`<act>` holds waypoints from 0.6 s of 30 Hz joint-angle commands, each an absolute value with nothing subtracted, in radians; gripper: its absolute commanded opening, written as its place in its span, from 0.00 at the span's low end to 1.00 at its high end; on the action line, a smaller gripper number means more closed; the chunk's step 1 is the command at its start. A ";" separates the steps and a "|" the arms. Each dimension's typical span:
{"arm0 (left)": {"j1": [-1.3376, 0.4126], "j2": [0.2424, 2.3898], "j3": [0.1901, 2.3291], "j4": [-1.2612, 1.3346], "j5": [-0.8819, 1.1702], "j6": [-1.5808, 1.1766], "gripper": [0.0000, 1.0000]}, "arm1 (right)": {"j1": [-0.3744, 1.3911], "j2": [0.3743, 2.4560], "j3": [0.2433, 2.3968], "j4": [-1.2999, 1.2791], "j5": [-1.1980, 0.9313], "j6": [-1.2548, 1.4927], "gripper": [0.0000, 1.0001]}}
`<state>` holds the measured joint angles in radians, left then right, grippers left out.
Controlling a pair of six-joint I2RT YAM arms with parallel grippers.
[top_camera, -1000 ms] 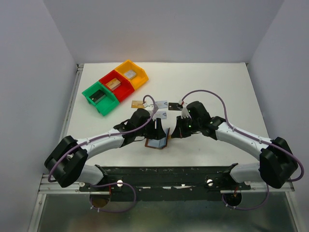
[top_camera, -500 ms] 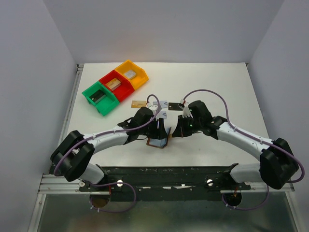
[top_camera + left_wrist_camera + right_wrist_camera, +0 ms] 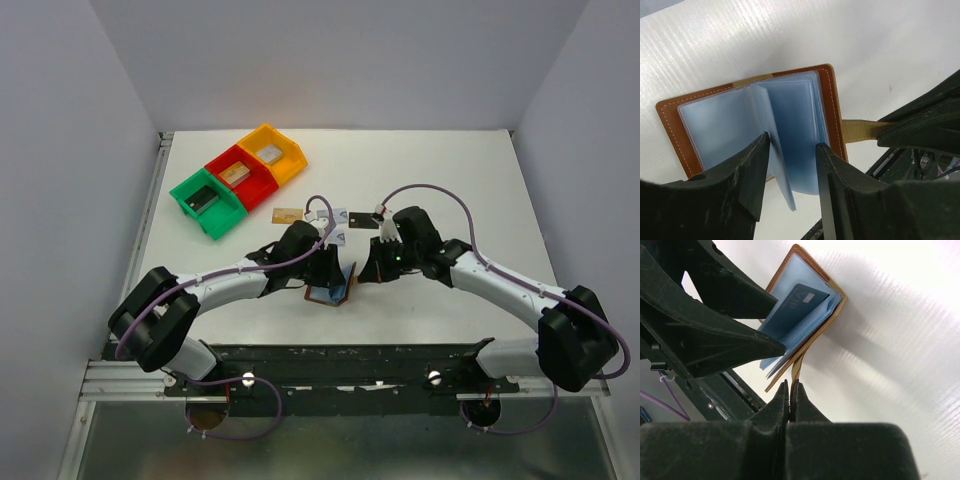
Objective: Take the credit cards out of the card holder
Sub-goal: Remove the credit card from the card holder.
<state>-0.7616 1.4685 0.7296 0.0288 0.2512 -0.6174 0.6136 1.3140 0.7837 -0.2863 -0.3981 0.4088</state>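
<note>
In the middle of the table [image 3: 450, 180], toward its near edge, the card holder [image 3: 330, 293] lies open with its blue plastic sleeves facing up. The left gripper [image 3: 792, 145] hangs over it with its fingers spread, one on each side of a sleeve leaf [image 3: 782, 170] that stands up from the fold. Whether either finger touches the leaf I cannot tell. The right gripper [image 3: 790, 390] is pressed together, pinching the tan snap tab [image 3: 860, 131] that sticks out from the holder's right edge. A dark card [image 3: 807, 297] sits inside one of the raised sleeves. Just beyond the grippers, a gold card [image 3: 286, 214] and two pale cards [image 3: 335, 214] lie flat on the table. At the far left stand a green bin [image 3: 207, 203], a red bin [image 3: 240, 176] and a yellow bin [image 3: 271, 152], side by side.
</note>
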 commanded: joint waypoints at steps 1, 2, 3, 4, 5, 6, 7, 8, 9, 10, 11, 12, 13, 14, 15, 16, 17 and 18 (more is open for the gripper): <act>-0.767 1.459 0.730 0.023 0.225 -0.609 0.55 | 0.600 1.308 0.767 -0.284 -0.425 0.371 0.00; -0.769 1.451 0.726 0.025 0.225 -0.609 0.56 | 0.598 1.307 0.765 -0.285 -0.422 0.370 0.00; -0.769 1.448 0.724 0.026 0.225 -0.609 0.57 | 0.595 1.308 0.765 -0.288 -0.419 0.365 0.01; -0.769 1.444 0.724 0.028 0.225 -0.609 0.58 | 0.594 1.312 0.764 -0.290 -0.416 0.362 0.00; -0.769 1.439 0.723 0.029 0.227 -0.609 0.59 | 0.594 1.315 0.765 -0.294 -0.414 0.357 0.00; -0.769 1.433 0.721 0.032 0.226 -0.612 0.60 | 0.589 1.316 0.765 -0.299 -0.411 0.353 0.00; -0.769 1.427 0.718 0.037 0.224 -0.612 0.61 | 0.589 1.318 0.765 -0.302 -0.408 0.350 0.00; -0.767 1.421 0.716 0.040 0.224 -0.614 0.61 | 0.589 1.318 0.765 -0.304 -0.407 0.347 0.00; -0.769 1.414 0.715 0.040 0.222 -0.612 0.61 | 0.586 1.318 0.764 -0.304 -0.407 0.347 0.00; -0.769 1.410 0.713 0.040 0.221 -0.614 0.62 | 0.584 1.321 0.764 -0.304 -0.405 0.345 0.00; -0.769 1.405 0.713 0.040 0.216 -0.614 0.61 | 0.584 1.321 0.762 -0.304 -0.403 0.347 0.00; -0.767 1.402 0.712 0.040 0.212 -0.615 0.61 | 0.583 1.319 0.761 -0.305 -0.405 0.345 0.00; -0.769 1.398 0.710 0.038 0.209 -0.615 0.61 | 0.581 1.319 0.761 -0.305 -0.405 0.347 0.00; -0.769 1.393 0.709 0.038 0.204 -0.615 0.61 | 0.583 1.319 0.759 -0.305 -0.402 0.347 0.00; -0.769 1.391 0.707 0.037 0.199 -0.615 0.60 | 0.580 1.319 0.758 -0.304 -0.400 0.347 0.00; -0.769 1.390 0.706 0.031 0.192 -0.617 0.60 | 0.578 1.318 0.756 -0.304 -0.399 0.347 0.00; -0.769 1.388 0.704 0.028 0.187 -0.617 0.59 | 0.578 1.316 0.755 -0.304 -0.399 0.345 0.00; -0.767 1.390 0.704 0.023 0.181 -0.618 0.58 | 0.575 1.316 0.753 -0.304 -0.400 0.347 0.00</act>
